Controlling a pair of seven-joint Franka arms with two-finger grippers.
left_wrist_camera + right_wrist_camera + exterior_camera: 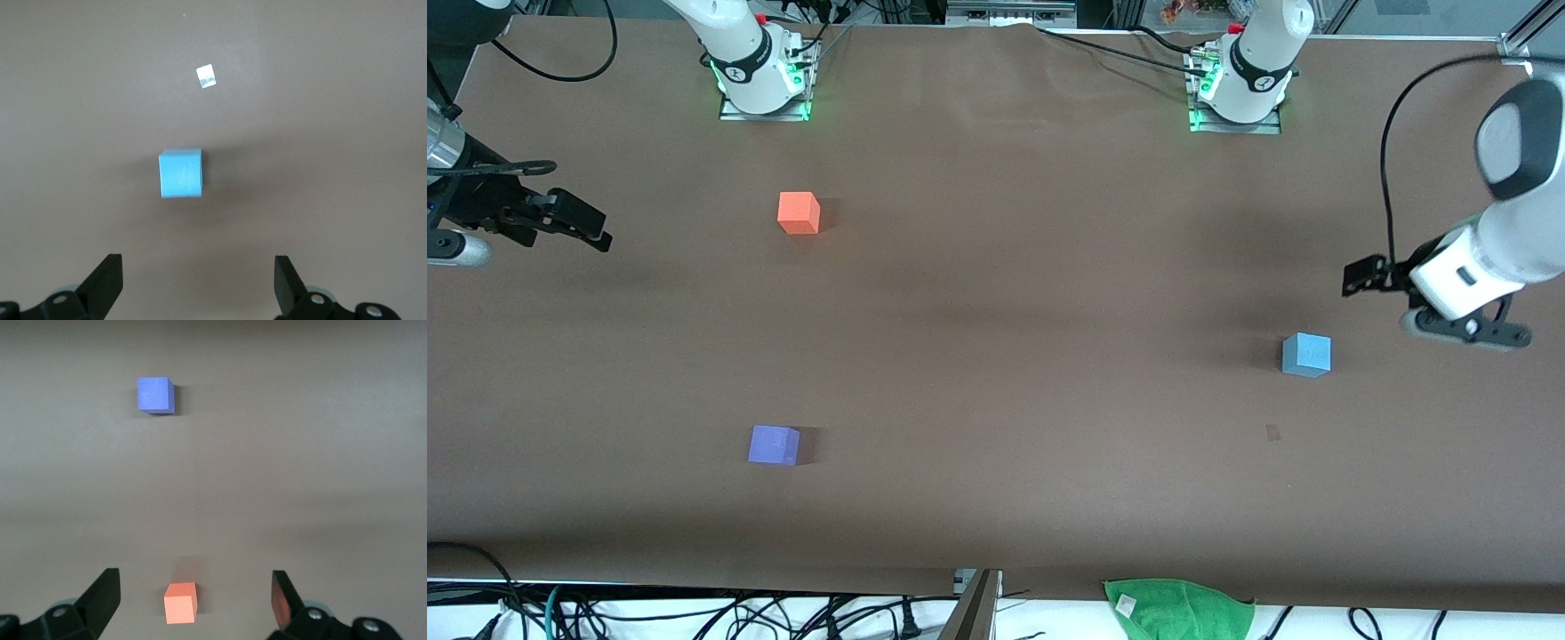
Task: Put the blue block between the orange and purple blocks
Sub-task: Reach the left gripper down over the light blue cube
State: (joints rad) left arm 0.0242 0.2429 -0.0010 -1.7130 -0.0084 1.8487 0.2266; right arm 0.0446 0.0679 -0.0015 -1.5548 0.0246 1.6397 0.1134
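Left pincer (197,283), released, hangs beside the blue block (1306,355): centre over it, descend square to its faces. Right pincer (193,600) waits, released.

The front view looks steeply down from high across the brown table (996,293), facing both arm bases at 12 o'clock, and takes in nearly the whole tabletop. The left wrist view points straight down at the table from close above, its own fingertips (107,280) at 6 o'clock; it shares the blue block (180,173) (1306,355) with the front view. The right wrist view looks down from somewhat higher, sharing the orange block (181,603) (799,212) and purple block (155,395) (773,444) with the front view.
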